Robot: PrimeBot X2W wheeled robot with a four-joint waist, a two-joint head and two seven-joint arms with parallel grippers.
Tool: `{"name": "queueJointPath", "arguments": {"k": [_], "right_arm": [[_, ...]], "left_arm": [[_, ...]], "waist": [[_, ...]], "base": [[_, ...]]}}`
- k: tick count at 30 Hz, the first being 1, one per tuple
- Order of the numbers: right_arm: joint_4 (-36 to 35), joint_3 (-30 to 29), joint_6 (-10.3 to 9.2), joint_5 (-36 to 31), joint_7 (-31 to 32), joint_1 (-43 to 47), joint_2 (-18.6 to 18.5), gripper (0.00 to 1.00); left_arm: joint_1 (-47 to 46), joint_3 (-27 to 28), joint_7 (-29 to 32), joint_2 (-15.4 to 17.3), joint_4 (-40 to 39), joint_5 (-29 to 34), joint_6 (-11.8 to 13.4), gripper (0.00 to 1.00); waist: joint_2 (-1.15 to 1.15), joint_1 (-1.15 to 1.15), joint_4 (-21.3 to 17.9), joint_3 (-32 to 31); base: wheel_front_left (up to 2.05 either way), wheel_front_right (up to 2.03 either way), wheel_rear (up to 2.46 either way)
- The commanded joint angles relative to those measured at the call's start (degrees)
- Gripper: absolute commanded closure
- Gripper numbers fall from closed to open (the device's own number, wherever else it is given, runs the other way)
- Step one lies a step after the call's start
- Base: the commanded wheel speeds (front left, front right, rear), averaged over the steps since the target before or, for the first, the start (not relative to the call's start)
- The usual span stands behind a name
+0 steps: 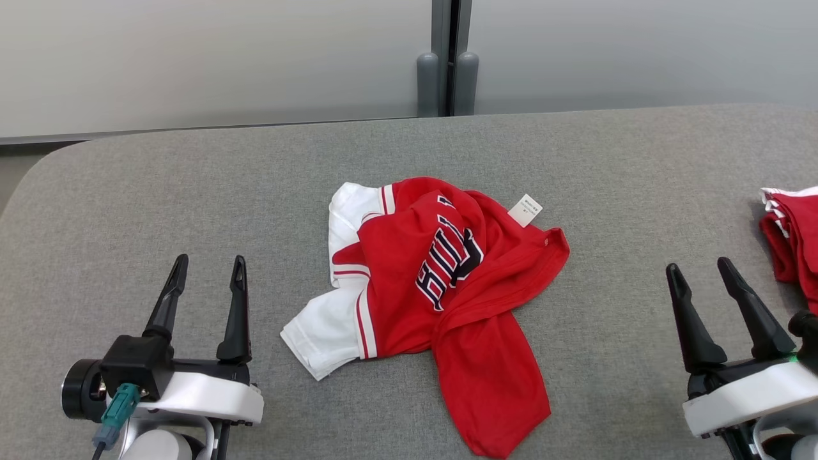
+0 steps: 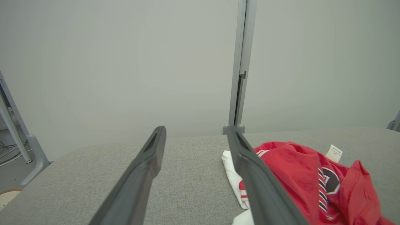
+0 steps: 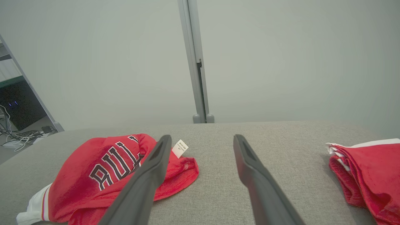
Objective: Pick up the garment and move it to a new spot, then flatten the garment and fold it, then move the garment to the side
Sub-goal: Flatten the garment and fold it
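Note:
A crumpled red and white garment [image 1: 434, 281] with dark lettering and a white tag lies in a heap at the middle of the grey table [image 1: 192, 185]. To its left, my left gripper [image 1: 211, 265] hovers above the table, open with nothing between its fingers. Far to the right of the heap, my right gripper [image 1: 700, 268] also stands open and empty. The left wrist view has the garment [image 2: 300, 178] just right of my left gripper [image 2: 195, 131]. From the right wrist, the garment [image 3: 106, 168] lies left of my right gripper [image 3: 201, 139].
A stack of folded red and white clothes [image 1: 792, 236] sits at the table's right edge, close beside my right gripper, and shows as the stack [image 3: 368, 172] in the right wrist view. A pale partition wall with a grey post [image 1: 447, 57] stands behind the table.

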Motion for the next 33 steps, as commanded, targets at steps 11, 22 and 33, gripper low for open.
{"name": "queueJointPath", "arguments": {"k": [11, 22, 33], "right_arm": [[2.0, 18.5, 0.01, -0.2, 4.7, -0.9, -4.7, 0.0], [13.0, 38.6, -0.01, 2.3, 10.5, -7.7, -12.0, 0.0], [13.4, 39.1, -0.05, 6.3, 4.5, -11.7, -10.9, 1.0]], "left_arm": [[-2.7, -0.6, -0.1, -0.2, 0.1, 0.3, 0.0, 0.0], [-7.2, -1.5, -0.5, -3.0, 0.1, 0.9, -0.9, 0.0], [-7.8, -0.6, -0.5, -3.7, -1.0, 2.7, -0.9, 0.0]], "waist": [[0.0, 0.0, 1.1, 2.6], [0.0, 0.0, 4.2, 8.5], [0.0, 0.0, 4.5, 9.9]], "base": [[0.0, 0.0, 0.0], [0.0, 0.0, 0.0], [0.0, 0.0, 0.0]]}}
